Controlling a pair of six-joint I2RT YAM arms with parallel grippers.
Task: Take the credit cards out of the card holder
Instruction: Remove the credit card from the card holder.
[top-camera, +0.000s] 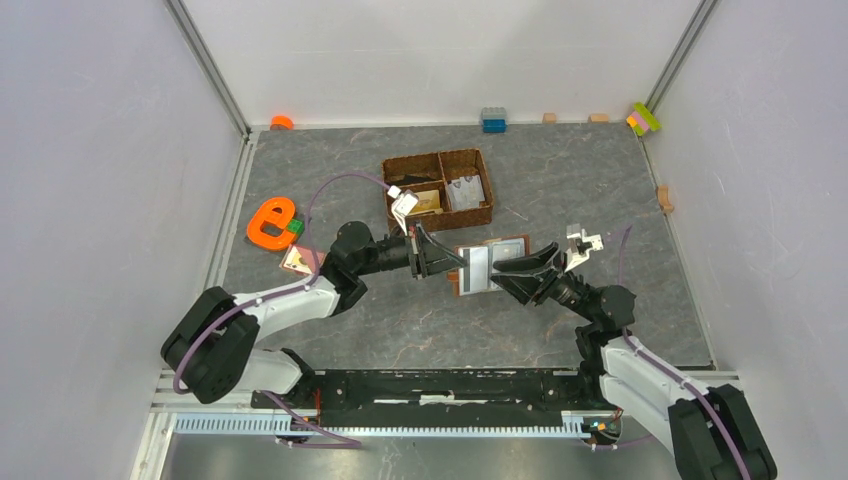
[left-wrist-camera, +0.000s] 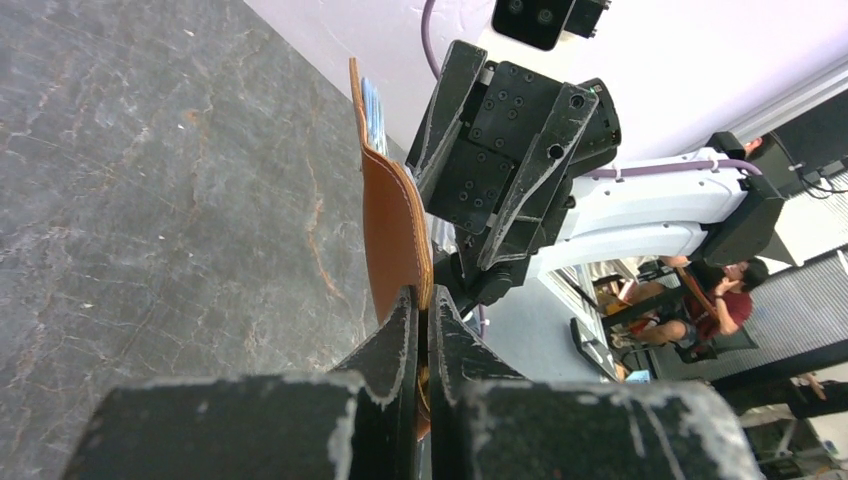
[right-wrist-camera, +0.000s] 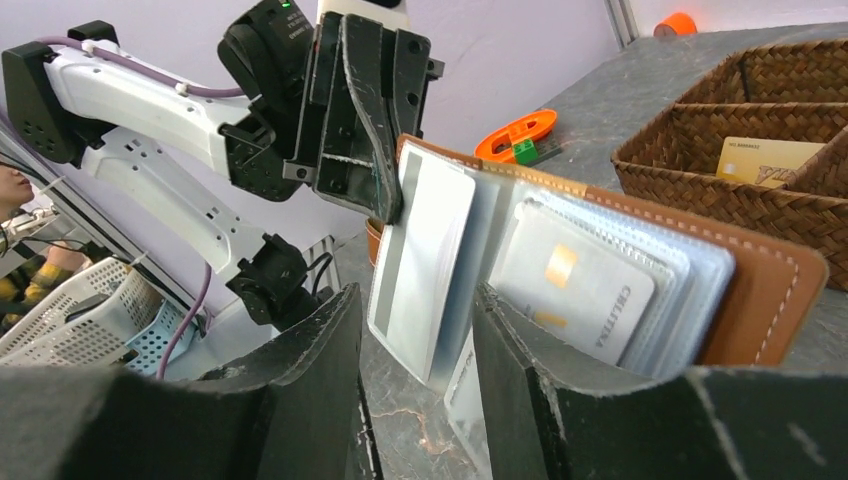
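Observation:
The card holder (top-camera: 508, 246) is held open and upright above the table, brown outside (left-wrist-camera: 395, 225), with clear pockets inside (right-wrist-camera: 700, 270). My left gripper (top-camera: 452, 262) is shut on its left edge, fingers (left-wrist-camera: 400, 335) pinching the leather. My right gripper (right-wrist-camera: 415, 310) is open. A pale card with a dark stripe (right-wrist-camera: 425, 250) stands out of its pocket between the spread fingers, touching neither. A grey-white credit card with a gold chip (right-wrist-camera: 575, 285) sits in a pocket. A gold-tan card (right-wrist-camera: 765, 160) lies in the woven basket (top-camera: 405, 165).
The brown woven basket (right-wrist-camera: 700, 190) stands just behind the card holder, with something white in its right compartment (top-camera: 466, 190). An orange e-shaped toy (top-camera: 270, 222) and a small tile (top-camera: 296, 260) lie at the left. Small blocks (top-camera: 493, 120) line the back wall.

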